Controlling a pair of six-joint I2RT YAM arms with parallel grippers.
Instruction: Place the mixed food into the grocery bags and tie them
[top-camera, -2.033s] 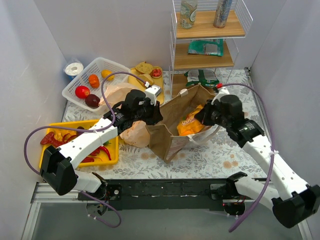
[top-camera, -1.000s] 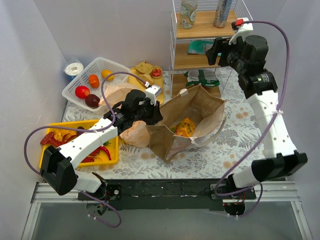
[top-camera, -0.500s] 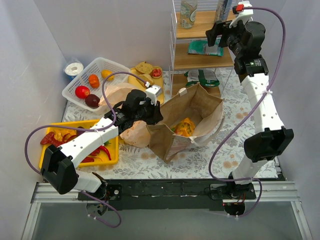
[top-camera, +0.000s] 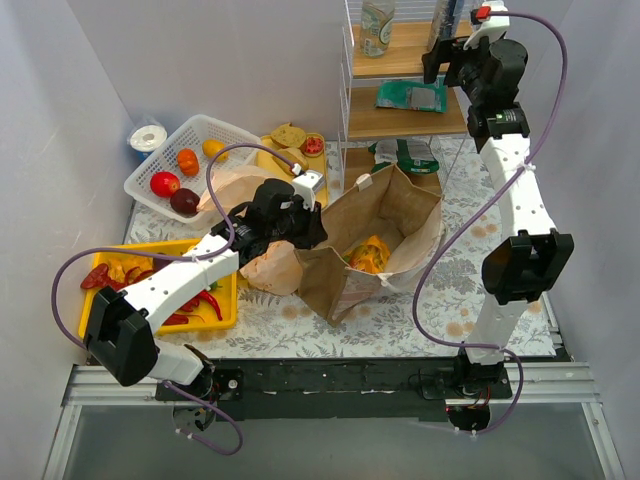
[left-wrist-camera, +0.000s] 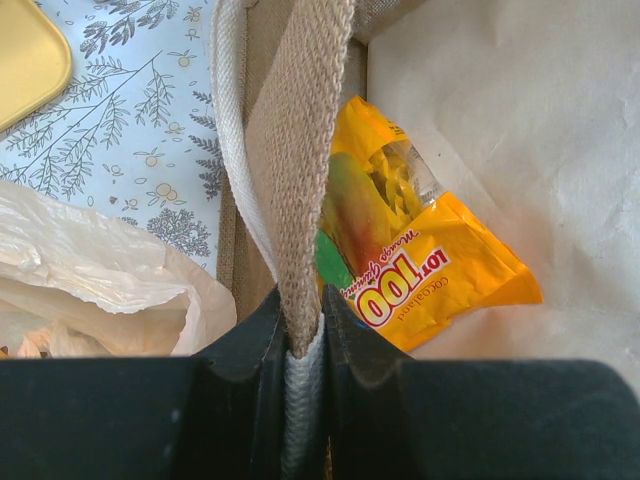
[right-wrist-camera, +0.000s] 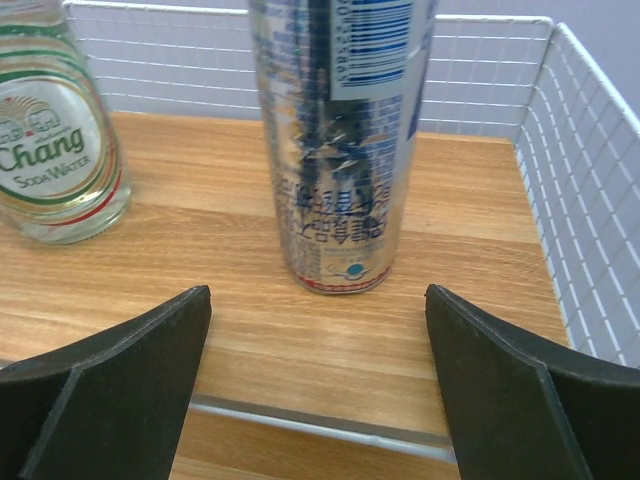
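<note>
the brown paper bag (top-camera: 335, 280) is stood open near the middle of the desk (top-camera: 430, 312), and an orange snack packet (top-camera: 368, 255) (left-wrist-camera: 430, 285) is seen lying on its bottom. the bag's left rim, together with a white handle (left-wrist-camera: 232, 150), is pinched between the closed fingers of the left tool (top-camera: 302, 228) (left-wrist-camera: 302, 330), so that the rim is held upright. a crumpled peach plastic bag (top-camera: 268, 265) (left-wrist-camera: 95, 270) is pressed against the paper bag's left wall, under the left arm. a yellow tray (top-camera: 228, 300) with red peppers is placed at the desk's left edge, and a white basket (top-camera: 205, 128) with round fruit is set behind it. on the top shelf (top-camera: 400, 58) (right-wrist-camera: 250, 340) of the wire rack at the back, a metal can (right-wrist-camera: 345, 140) is stood upright beside a clear bottle (top-camera: 377, 25) (right-wrist-camera: 55, 150). the right tool (top-camera: 440, 62) (right-wrist-camera: 315, 300) is raised to that shelf and is spread wide, one finger to each side of the can, which is not touched.
</note>
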